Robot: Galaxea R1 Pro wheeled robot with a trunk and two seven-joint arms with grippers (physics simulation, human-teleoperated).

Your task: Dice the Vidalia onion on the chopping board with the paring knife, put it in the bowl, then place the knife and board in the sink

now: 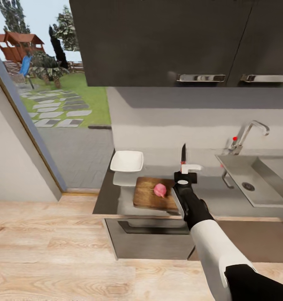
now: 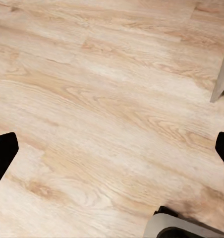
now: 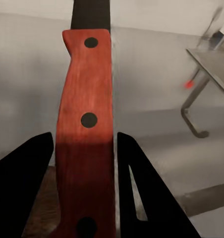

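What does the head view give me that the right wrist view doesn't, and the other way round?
Head view alone: the Vidalia onion whole on the chopping board, the bowl behind the board, the sink basin with its drain. Right wrist view alone: the red-orange handle with its dark rivets, clamped between the right tool's fingers. Both: the paring knife, the grey countertop, the tap's red dot.

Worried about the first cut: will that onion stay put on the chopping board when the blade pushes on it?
Probably not by itself. The Vidalia onion looks round and whole, so it may roll across the flat chopping board. Nothing braces it; the right pincer holds only the paring knife.
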